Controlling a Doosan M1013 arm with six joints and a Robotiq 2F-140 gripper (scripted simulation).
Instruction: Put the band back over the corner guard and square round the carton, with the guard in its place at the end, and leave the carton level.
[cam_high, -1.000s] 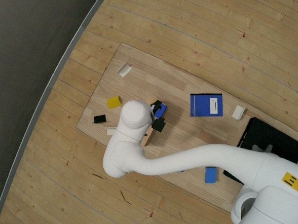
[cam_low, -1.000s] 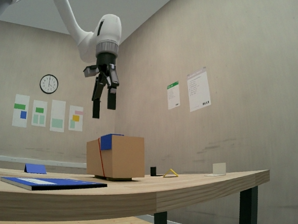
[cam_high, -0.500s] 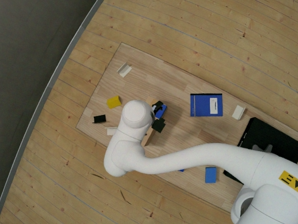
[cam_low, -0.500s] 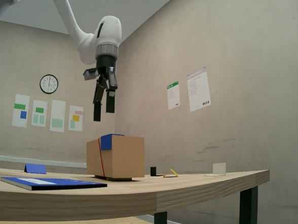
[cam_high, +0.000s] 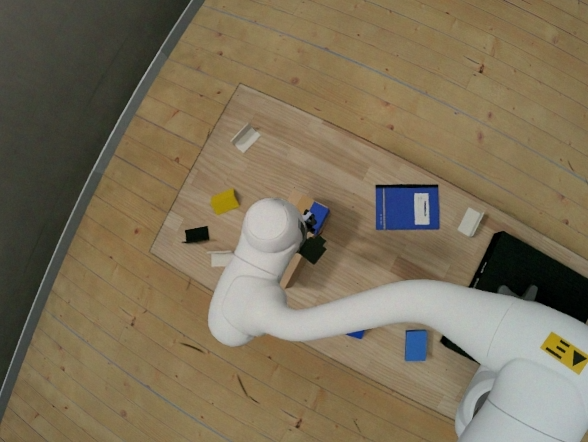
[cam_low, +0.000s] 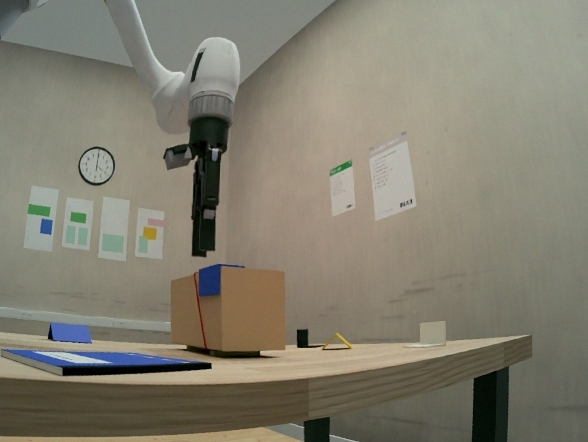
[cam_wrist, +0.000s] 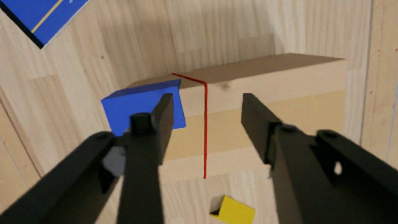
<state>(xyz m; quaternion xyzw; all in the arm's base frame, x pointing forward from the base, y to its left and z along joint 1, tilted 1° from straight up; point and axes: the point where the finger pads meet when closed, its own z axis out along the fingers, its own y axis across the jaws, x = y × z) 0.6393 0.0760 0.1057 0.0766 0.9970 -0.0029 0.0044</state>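
Note:
The tan carton (cam_low: 230, 310) stands on the table, and a thin dark strip shows under its base. A blue corner guard (cam_low: 212, 280) sits on its upper corner; it also shows in the wrist view (cam_wrist: 142, 107) and from above (cam_high: 319, 215). The red band (cam_wrist: 204, 125) runs round the carton just beside the guard, not over it, and looks slightly slanted in the side view (cam_low: 200, 310). My gripper (cam_low: 204, 250) hangs a little above the carton top, pointing down. Its fingers stand partly apart on either side of the band line, with nothing between them.
A blue notebook (cam_high: 407, 207) lies to the right of the carton. A yellow wedge (cam_high: 224, 201), a black block (cam_high: 196, 234) and white guards (cam_high: 245, 137) (cam_high: 471, 221) lie around it. A blue block (cam_high: 416, 345) and the black base (cam_high: 530, 280) are near the arm.

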